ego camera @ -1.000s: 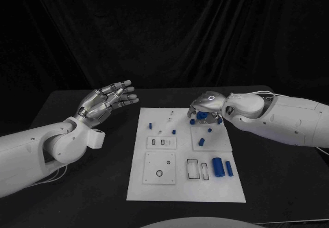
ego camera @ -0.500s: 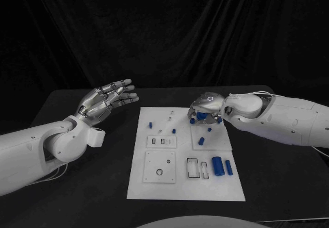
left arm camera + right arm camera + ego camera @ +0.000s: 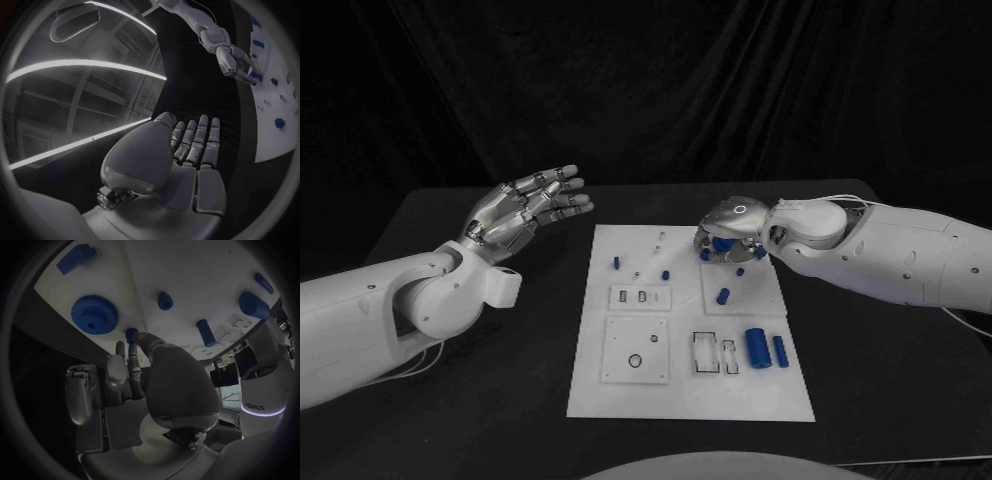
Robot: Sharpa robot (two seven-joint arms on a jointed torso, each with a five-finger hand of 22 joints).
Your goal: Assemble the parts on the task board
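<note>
The white task board [image 3: 632,400] lies mid-table with several blue parts on it, among them a peg [image 3: 726,295] and two cylinders [image 3: 756,348] at the right. My right hand [image 3: 733,228] hangs fingers-down over the board's far right corner. In the right wrist view the right hand's thumb and a finger are open around a small blue part [image 3: 130,333] at the board's edge, beside a blue gear [image 3: 94,314]. My left hand [image 3: 531,205] is raised left of the board, fingers apart and holding nothing; its bare palm [image 3: 187,160] faces the wrist camera.
Small blue pegs [image 3: 616,263] [image 3: 665,274] stand on the board's far left part. White inset plates with slots [image 3: 636,297] and a ring hole [image 3: 636,363] sit nearer me. Black table [image 3: 488,400] surrounds the board.
My right hand has settled very slightly lower over the board's far right corner. The left hand has stayed where it was.
</note>
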